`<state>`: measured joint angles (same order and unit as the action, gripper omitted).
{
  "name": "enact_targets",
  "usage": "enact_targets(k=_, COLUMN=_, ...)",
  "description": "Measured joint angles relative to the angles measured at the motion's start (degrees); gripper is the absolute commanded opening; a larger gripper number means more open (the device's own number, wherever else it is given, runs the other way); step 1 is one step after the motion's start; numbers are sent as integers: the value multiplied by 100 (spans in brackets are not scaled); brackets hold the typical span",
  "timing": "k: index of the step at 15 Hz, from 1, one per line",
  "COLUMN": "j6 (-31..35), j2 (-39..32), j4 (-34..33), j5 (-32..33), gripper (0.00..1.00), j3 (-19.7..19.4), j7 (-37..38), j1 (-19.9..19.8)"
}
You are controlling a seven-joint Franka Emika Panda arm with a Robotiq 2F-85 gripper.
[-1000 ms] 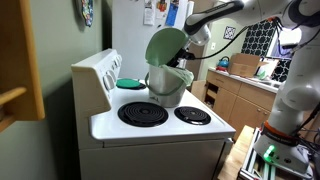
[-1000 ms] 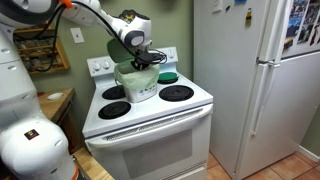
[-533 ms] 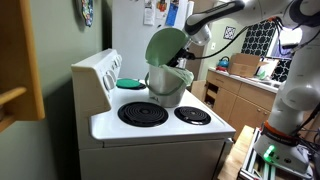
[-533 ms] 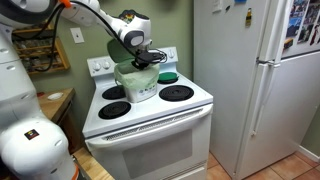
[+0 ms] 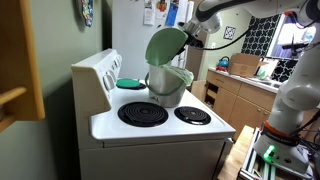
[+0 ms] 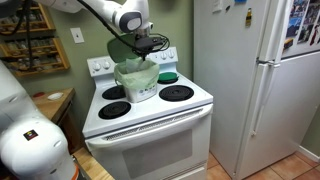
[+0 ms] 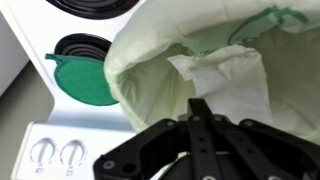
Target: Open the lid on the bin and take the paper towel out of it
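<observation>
In an exterior view, locate the bin on the far part of the white stove, behind the two near burners. The lid stands raised above the bin's far edge, with its domed face turned toward the camera. The gripper hangs at the lid's upper right edge; you cannot tell from here whether it touches the lid, or how far the jaws are apart. A flat teal disc lies on the cooktop just left of the bin, near the control panel. In an exterior view from the stove's front, the bin sits in the middle of the cooktop, with the lid tilted up behind it. The gripper is above the bin's right side. The teal disc lies to the right of the bin, and a white refrigerator stands right of the stove. In the wrist view, the gripper points down over the open bin, whose mouth is lined with a pale bag. The two black fingers meet along a thin seam. The paper towel hangs crumpled from the fingertips. The teal disc rests on a burner left of the bin, and two knobs show at lower left.
</observation>
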<state>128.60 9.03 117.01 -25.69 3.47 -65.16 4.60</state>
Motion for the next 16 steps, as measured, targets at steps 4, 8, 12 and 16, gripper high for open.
enact_targets(k=4, j6=-306, j2=536, j4=-47, j5=499, gripper=3, j3=-335, j7=721, j1=-172)
enact_targets(k=8, j6=-736, j2=837, j4=-147, j5=1590, gripper=4, j3=-552, j7=1692, j1=-477)
enact_targets(k=12, j6=-1198, j2=865, j4=-145, j5=2594, gripper=4, j3=-591, j7=2659, j1=-683)
enact_targets(k=16, j6=-1757, j2=752, j4=-95, j5=2955, gripper=3, j3=-602, j7=3378, j1=-694)
